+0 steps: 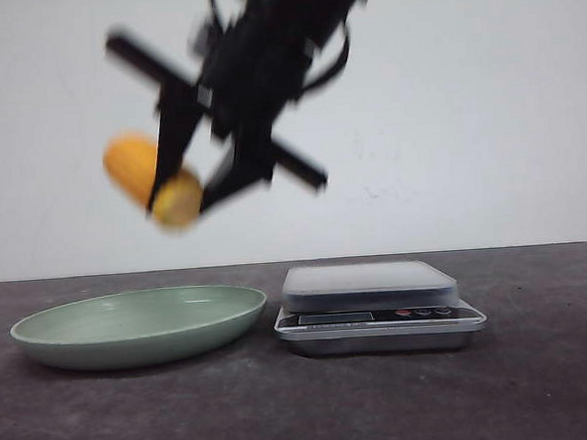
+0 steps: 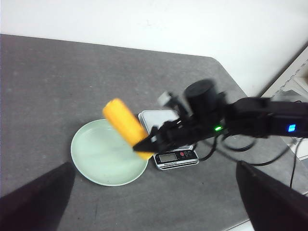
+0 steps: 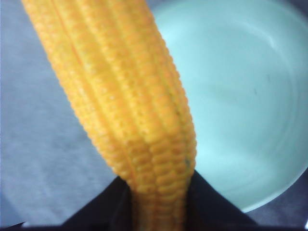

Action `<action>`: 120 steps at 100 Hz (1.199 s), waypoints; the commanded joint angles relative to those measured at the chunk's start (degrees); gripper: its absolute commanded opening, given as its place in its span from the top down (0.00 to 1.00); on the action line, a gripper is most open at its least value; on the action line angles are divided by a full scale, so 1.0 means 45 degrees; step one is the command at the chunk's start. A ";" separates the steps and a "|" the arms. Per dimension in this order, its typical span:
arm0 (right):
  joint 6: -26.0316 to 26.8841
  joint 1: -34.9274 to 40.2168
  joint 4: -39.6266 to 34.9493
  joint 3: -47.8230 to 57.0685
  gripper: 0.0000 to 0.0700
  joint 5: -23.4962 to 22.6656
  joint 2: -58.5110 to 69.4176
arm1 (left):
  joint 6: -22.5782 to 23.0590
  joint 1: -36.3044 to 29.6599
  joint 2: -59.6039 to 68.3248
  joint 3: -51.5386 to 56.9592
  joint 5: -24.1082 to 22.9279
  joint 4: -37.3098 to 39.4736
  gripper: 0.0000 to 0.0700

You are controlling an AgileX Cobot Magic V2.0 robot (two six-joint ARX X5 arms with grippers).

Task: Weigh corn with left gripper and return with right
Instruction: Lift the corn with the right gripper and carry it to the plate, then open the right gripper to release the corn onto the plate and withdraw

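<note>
Grey tabletop lies far beneath my right gripper, clenched on the corn's end; the corn could slip, missing the plate below.

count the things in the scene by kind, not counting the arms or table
corn: 1, held in the air by the right gripper
green plate: 1
kitchen scale: 1
total: 3

The yellow-orange corn, kernel rows ridged, hangs tilted in midair above the plate.
</note>
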 commanded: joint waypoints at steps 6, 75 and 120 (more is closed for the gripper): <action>0.0782 0.0165 0.0325 0.0185 1.00 -0.0291 0.0913 | -0.0053 -0.0102 0.0058 0.0272 0.0024 -0.0457 0.00; 0.1205 0.0243 0.0583 0.0185 0.36 -0.0622 0.1350 | -0.0029 -0.0102 0.0053 0.0267 0.0024 -0.0457 0.00; -0.0238 -0.0092 0.1035 0.1880 0.42 -0.0806 -0.0767 | -0.0029 -0.0102 0.0058 0.0267 0.0019 -0.0452 0.00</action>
